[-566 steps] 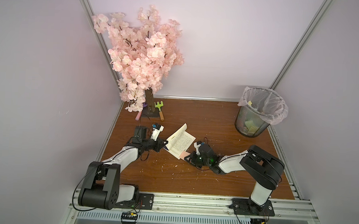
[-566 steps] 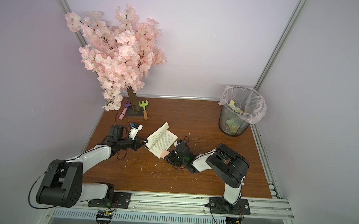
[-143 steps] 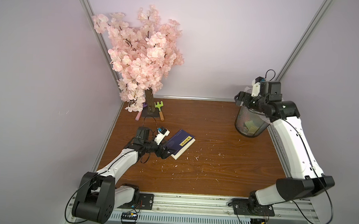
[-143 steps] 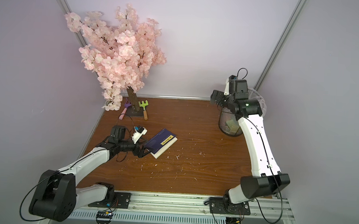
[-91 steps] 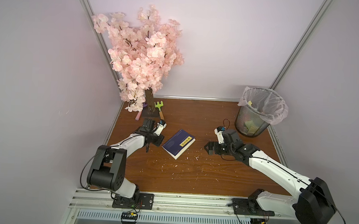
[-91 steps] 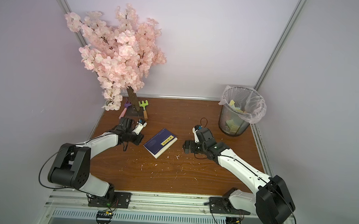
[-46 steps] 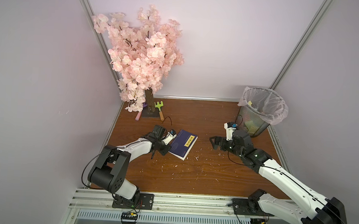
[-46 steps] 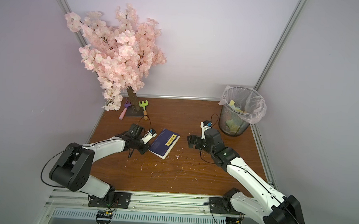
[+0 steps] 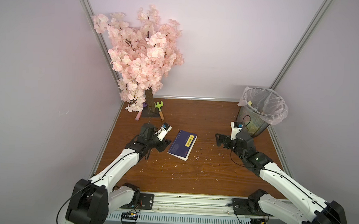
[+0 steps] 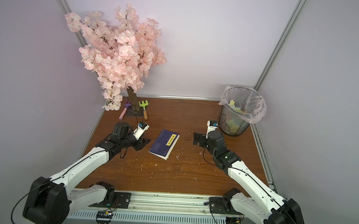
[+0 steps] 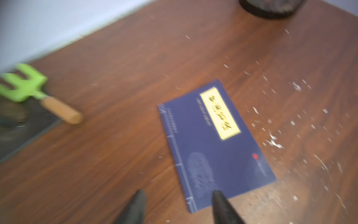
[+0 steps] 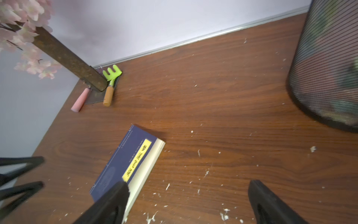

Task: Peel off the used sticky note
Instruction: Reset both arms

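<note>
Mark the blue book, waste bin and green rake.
blue book (image 9: 181, 146): in a top view, centre of the cover
waste bin (image 10: 235, 128): in a top view, mesh wall
green rake (image 12: 112, 73): right wrist view, head

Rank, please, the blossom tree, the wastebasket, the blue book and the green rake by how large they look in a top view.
1. blossom tree, helped by rising toward the camera
2. wastebasket
3. blue book
4. green rake, clearly smallest

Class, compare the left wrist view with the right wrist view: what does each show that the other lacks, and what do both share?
Left wrist only: the red stamp on the cover. Right wrist only: the tree trunk, a pink handle, the book's page edge, the open right tool. Both: blue book, green rake.
</note>
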`<state>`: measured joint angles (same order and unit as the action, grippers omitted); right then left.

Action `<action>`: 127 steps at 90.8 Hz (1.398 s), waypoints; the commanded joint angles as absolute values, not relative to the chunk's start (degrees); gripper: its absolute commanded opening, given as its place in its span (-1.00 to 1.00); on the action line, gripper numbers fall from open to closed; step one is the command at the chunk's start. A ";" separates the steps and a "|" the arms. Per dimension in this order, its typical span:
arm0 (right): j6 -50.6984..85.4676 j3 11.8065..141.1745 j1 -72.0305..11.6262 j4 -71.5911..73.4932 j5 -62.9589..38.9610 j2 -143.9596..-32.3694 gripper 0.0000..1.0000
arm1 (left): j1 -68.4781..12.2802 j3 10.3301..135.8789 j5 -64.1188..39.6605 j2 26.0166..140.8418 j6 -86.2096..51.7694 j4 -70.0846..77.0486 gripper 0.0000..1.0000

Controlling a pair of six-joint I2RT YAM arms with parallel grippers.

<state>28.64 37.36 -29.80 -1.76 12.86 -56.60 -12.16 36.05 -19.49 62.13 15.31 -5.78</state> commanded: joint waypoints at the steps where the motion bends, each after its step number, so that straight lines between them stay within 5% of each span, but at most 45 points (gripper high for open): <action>1: 22.87 37.29 -29.40 4.19 22.19 -54.35 0.98 | -5.58 32.05 -17.05 60.58 9.23 5.77 0.97; 25: 15.90 33.52 -28.99 8.44 25.02 -54.89 0.98 | -0.70 17.23 -11.48 65.30 6.20 41.23 0.97; 56: 3.19 20.54 -22.38 34.00 24.13 -57.69 0.98 | -0.14 5.64 -7.04 88.98 1.96 87.49 0.97; 64: 0.39 17.78 -19.13 40.62 24.57 -60.43 0.98 | -0.10 8.18 -7.26 86.13 2.66 77.43 0.97; 112: -4.90 6.31 -6.86 89.47 8.22 -89.67 0.97 | -0.09 11.16 -3.49 87.22 1.11 73.74 0.97; 120: -3.67 11.13 -6.44 75.26 9.09 -86.51 0.97 | -0.11 11.19 -3.54 87.26 1.05 73.74 0.97; 127: -2.43 11.13 -5.57 78.66 9.02 -88.53 0.98 | -0.13 11.24 -3.53 87.20 1.04 73.66 0.97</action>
<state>-3.55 8.58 -6.63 73.69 10.28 -88.14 -0.78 10.55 -4.23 87.48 1.50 74.13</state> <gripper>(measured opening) 0.988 0.986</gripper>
